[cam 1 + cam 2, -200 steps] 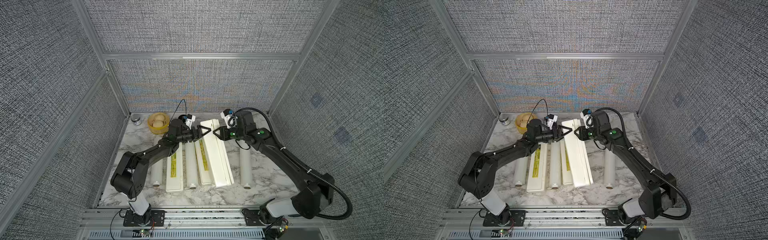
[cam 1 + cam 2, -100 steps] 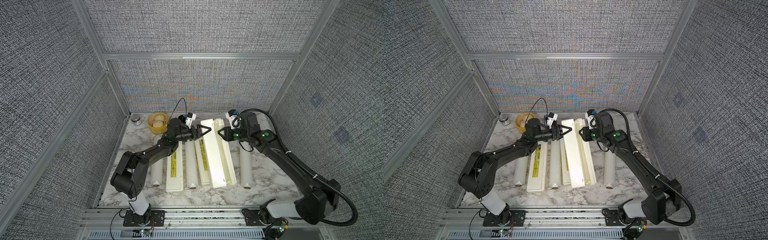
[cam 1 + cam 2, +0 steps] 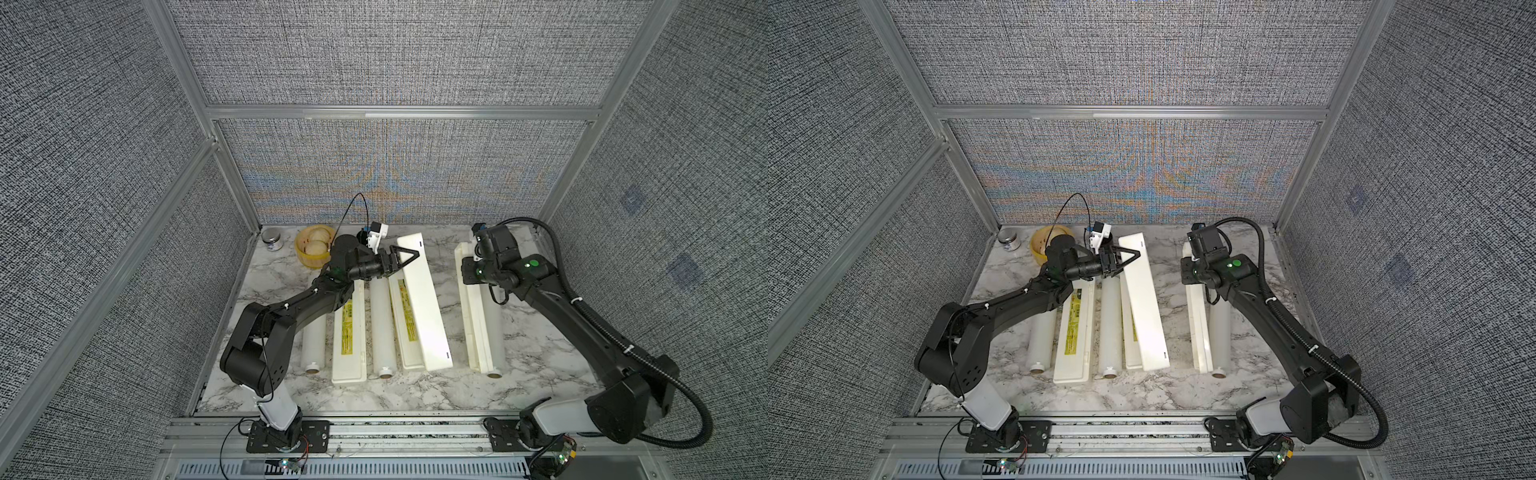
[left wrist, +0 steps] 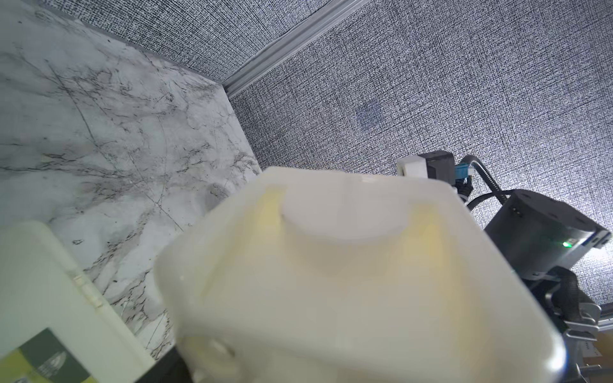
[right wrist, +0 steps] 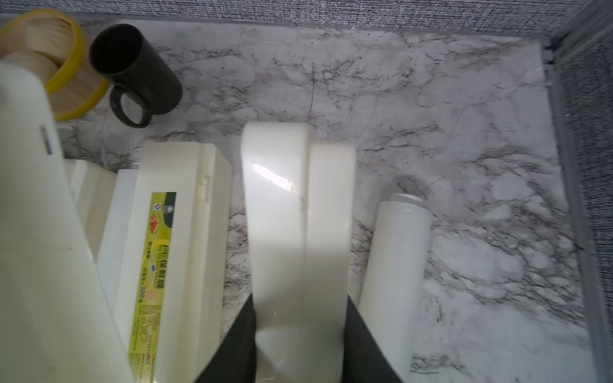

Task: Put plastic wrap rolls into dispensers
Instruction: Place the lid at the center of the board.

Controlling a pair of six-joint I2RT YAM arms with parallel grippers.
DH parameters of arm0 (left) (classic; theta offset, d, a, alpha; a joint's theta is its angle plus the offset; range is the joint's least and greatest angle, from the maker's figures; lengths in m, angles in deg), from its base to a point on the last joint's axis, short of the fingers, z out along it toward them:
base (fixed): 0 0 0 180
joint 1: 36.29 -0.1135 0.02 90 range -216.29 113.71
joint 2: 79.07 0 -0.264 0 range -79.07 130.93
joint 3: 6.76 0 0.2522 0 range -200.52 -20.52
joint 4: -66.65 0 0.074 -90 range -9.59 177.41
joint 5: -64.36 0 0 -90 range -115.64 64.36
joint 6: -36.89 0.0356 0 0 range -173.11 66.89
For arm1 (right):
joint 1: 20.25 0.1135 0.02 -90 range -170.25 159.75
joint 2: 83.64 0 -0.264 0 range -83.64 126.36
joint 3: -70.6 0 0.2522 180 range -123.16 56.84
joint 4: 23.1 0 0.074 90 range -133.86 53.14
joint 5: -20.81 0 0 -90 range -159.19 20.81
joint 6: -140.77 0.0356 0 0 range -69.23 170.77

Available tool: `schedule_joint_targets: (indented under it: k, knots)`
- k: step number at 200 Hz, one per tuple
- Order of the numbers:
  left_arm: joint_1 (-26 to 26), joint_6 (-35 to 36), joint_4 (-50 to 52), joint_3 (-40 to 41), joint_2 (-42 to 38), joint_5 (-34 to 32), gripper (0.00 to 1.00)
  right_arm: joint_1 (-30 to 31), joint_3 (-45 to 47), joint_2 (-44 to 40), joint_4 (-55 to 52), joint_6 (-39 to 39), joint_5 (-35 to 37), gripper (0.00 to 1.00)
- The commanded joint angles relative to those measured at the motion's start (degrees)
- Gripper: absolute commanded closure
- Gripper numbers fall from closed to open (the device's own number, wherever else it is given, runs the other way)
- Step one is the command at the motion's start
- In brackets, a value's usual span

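My left gripper is shut on the raised far end of a plain white dispenser, whose end fills the left wrist view. That box leans across a yellow-labelled dispenser. Further right, my right gripper is shut on the other part of the plain dispenser, whose far end I hold in the air near a plastic wrap roll. A closed labelled dispenser lies between two more rolls. All lie lengthwise on the marble table.
At the back left stand a yellow-rimmed bowl, a small jar and a black mug. Grey fabric walls with metal rails close in the back and both sides.
My right gripper has moved right, pulling its part of the dispenser away from the leaning box and through the air over the left side of the right-hand roll. The left gripper has stayed at the far end of its box.
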Motion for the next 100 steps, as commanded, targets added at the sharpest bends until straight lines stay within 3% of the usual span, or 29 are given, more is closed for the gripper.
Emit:
schedule_joint_targets:
  k: [1,65,100]
  knots:
    - [-0.1,1.6,0.35,-0.05,-0.1,0.25,0.4,-2.64,-1.78,0.37,-6.52,-3.66,8.13,0.73]
    - [0.06,1.3,1.25,-0.45,1.09,0.58,0.39,-15.28,-2.69,6.15,-10.03,-13.45,18.92,0.72]
    - [0.07,0.69,1.84,-2.2,2.49,1.48,0.4,-19.35,-1.44,11.62,-5.03,-17.3,19.58,0.72]
